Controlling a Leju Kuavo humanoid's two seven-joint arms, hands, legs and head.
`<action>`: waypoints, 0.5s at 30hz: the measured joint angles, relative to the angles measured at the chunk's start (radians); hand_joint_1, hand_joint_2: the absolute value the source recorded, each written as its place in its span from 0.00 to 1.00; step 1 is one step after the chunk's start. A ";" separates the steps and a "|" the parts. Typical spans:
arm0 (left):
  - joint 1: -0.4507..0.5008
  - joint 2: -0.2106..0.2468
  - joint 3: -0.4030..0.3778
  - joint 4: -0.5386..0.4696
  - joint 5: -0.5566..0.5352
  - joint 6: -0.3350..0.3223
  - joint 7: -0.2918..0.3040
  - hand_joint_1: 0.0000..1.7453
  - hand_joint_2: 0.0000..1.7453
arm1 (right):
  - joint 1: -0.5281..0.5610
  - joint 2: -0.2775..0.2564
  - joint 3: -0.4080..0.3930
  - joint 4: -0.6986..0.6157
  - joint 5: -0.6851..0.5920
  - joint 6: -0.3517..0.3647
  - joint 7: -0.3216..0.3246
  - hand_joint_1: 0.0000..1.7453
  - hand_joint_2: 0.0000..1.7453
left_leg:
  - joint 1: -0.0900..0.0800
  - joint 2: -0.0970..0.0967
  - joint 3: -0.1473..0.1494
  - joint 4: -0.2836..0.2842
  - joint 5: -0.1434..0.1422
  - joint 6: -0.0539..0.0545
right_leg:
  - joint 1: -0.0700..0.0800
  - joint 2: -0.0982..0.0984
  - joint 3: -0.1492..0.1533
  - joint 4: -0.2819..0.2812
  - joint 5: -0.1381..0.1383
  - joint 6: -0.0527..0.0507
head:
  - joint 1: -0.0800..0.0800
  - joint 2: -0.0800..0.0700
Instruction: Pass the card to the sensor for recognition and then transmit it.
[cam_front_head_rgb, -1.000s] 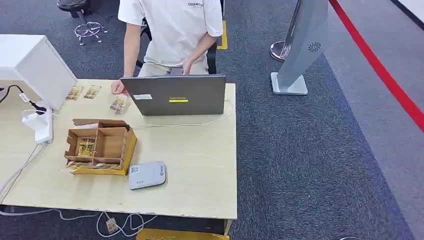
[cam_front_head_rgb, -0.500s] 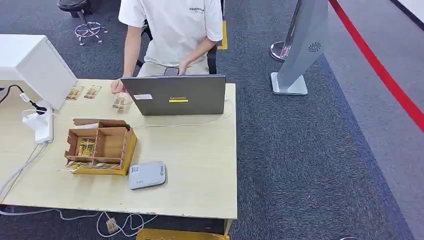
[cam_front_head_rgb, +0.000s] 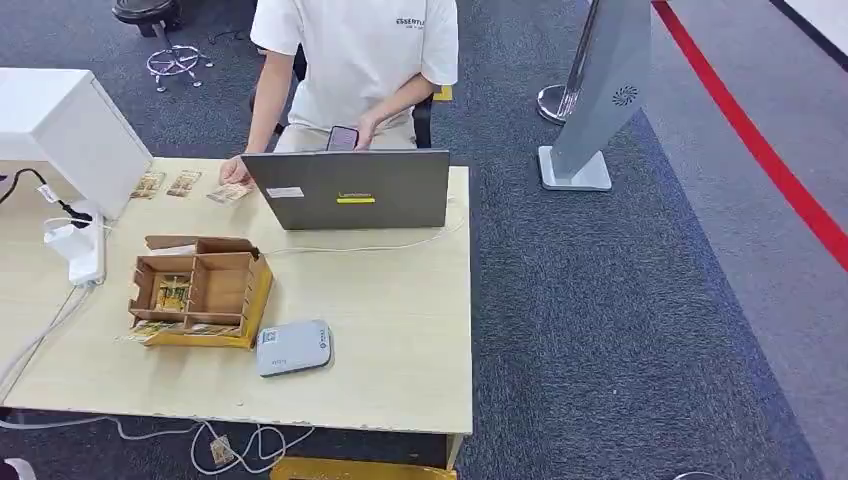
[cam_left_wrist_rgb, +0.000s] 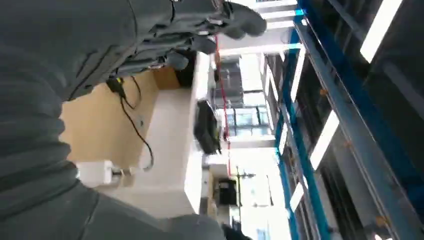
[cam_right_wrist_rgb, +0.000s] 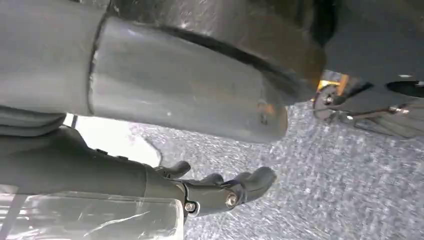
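A pale wooden table is seen from the head view, set on dark grey carpet. Near the table's front edge, left of centre, a flat grey card sensor lies with a small printed label on its top. Just beside it on the left stands a brown cardboard box with open compartments; a card is seen in its left compartment, and more cards lie flat at the box's near edge. Three further cards are laid in a row at the far left of the table.

A grey laptop stands at the far edge, its lid back turned toward the camera. Behind it a person in a white T-shirt is seated; one hand rests on the table by the rightmost card of the row, the other holds a phone. A white box-like unit and a white power adapter with cables are placed at far left.

The left hand is seen in its wrist view with fingers spread, holding nothing. The right hand hangs over the carpet, fingers loosely extended and apart, nothing gripped.
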 joint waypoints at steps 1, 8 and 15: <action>0.007 0.007 -0.024 -0.013 0.013 0.000 -0.008 0.00 1.00 | 0.002 0.000 0.002 0.001 0.000 0.000 0.001 0.00 0.00 | 0.000 0.000 0.000 0.000 0.000 0.000 | 0.000 0.000 -0.001 0.000 0.000 0.000 | 0.000 0.000; -0.030 0.050 -0.191 -0.060 -0.292 0.138 0.001 0.00 1.00 | 0.002 0.000 0.019 0.008 0.028 0.020 -0.004 0.00 0.00 | 0.002 -0.002 -0.002 0.002 0.003 0.002 | 0.000 -0.003 -0.006 -0.001 0.000 0.001 | -0.002 0.000; -0.505 0.285 -0.718 0.337 -1.675 0.336 0.481 0.00 1.00 | -0.023 0.001 0.045 0.014 0.049 0.052 -0.024 0.00 0.00 | 0.003 -0.004 -0.011 -0.002 0.017 -0.003 | 0.002 -0.003 -0.013 0.001 0.014 -0.002 | 0.002 0.000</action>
